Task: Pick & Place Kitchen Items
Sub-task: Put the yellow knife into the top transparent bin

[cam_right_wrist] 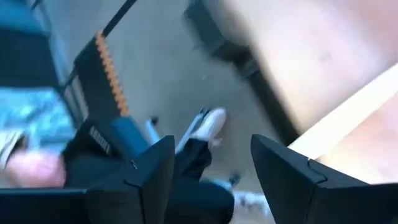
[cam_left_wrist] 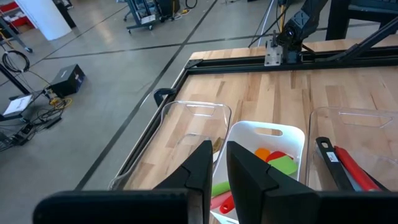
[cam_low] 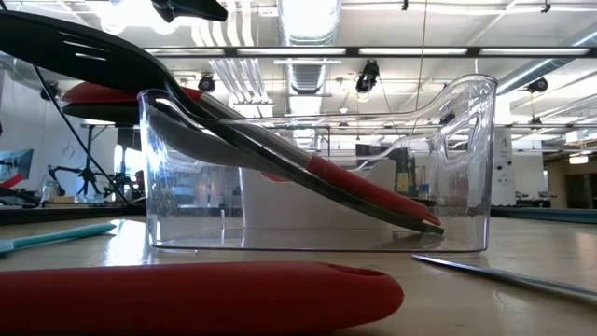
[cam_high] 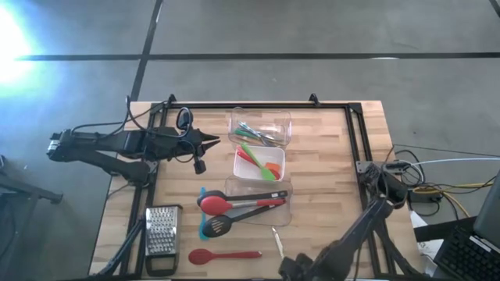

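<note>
Red spoon (cam_high: 223, 255) lies loose, so I think my empty right gripper (cam_right_wrist: 211, 165), fingers apart, should fetch it; left gripper (cam_left_wrist: 217, 168) rests together.

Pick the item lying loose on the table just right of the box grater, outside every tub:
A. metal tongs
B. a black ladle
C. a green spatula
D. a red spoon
D: the high view shows a red spoon flat on the wood beside the box grater, below the nearest clear tub and touching no tub.
</note>
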Tool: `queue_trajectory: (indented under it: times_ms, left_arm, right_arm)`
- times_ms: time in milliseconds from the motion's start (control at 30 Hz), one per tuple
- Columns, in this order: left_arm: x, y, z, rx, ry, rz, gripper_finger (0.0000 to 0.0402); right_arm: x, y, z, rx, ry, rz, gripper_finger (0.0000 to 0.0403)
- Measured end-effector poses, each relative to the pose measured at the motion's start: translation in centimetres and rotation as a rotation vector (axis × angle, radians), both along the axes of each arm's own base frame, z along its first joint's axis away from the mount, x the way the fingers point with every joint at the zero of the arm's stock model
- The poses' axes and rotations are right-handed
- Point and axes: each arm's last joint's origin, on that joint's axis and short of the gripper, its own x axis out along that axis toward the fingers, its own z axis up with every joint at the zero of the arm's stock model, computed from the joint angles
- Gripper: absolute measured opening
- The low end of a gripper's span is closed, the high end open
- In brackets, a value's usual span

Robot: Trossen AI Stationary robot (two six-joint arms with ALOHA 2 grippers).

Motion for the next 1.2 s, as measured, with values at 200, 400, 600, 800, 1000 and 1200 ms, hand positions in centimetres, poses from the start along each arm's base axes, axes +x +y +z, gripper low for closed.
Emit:
queue_trajectory:
  times_ms: [200,400,600,800,1000,1200]
  left_arm:
    - [0.0,0.0,0.0,0.0,0.0,0.0,0.0051]
    - [0.0,0.0,0.0,0.0,0.001,0.0,0.0051]
    - [0.0,0.0,0.0,0.0,0.001,0.0,0.0051]
    - [0.0,0.0,0.0,0.0,0.0,0.0,0.0051]
    - [0.0,0.0,0.0,0.0,0.0,0.0,0.0051]
    - [0.0,0.0,0.0,0.0,0.0,0.0,0.0051]
  right_arm:
    - [0.2,-1.3,-0.9,-0.074,0.057,-0.087,0.0205]
    - [0.1,-2.4,-1.8,-0.133,0.131,-0.138,0.0205]
    - [0.2,-3.0,-2.4,-0.148,0.154,-0.148,0.0205]
    - [0.5,-3.1,-4.8,-0.173,0.238,-0.133,0.0205]
    - [0.7,-3.1,-6.4,-0.192,0.282,-0.131,0.0205]
    - [1.0,-3.7,-7.4,-0.234,0.335,-0.159,0.0205]
